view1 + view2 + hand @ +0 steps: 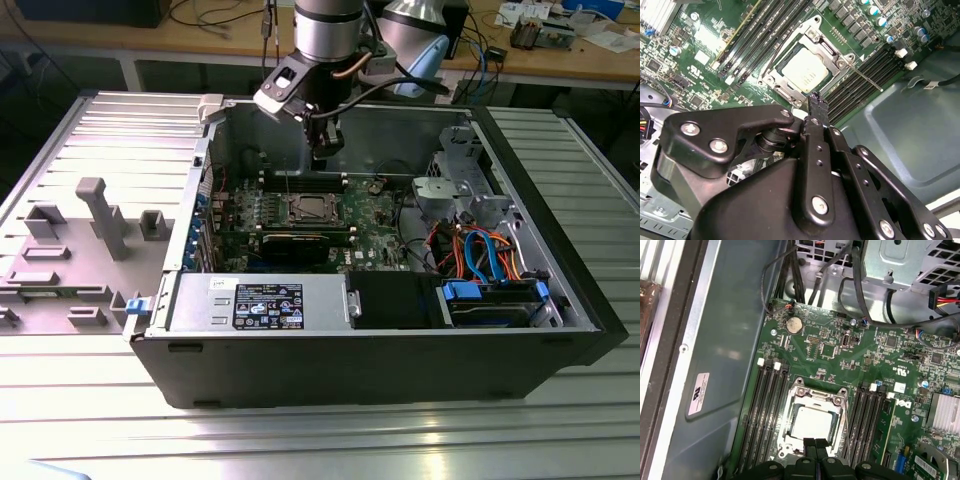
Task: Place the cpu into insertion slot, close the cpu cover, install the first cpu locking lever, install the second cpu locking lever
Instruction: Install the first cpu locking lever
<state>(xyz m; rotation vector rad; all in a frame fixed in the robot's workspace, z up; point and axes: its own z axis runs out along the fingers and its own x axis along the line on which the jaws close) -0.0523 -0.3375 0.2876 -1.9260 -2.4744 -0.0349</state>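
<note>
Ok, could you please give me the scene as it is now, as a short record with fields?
gripper: shut, holding nothing, over the socket's edge; contact unclear
cpu: seated in the insertion slot
cpu cover: down, framing the cpu
lever: thin metal rod sticking out beside the socket
setting: open computer case, motherboard facing up

end effector (pixel 816 447): fingertips pressed together, at socket edge | cpu (pixel 812 422): silver top showing through flat-lying cpu cover (pixel 815 396) | memory slots (pixel 765 410): flanking both sides | coin battery (pixel 793 325): on green board (pixel 830 365)
</note>
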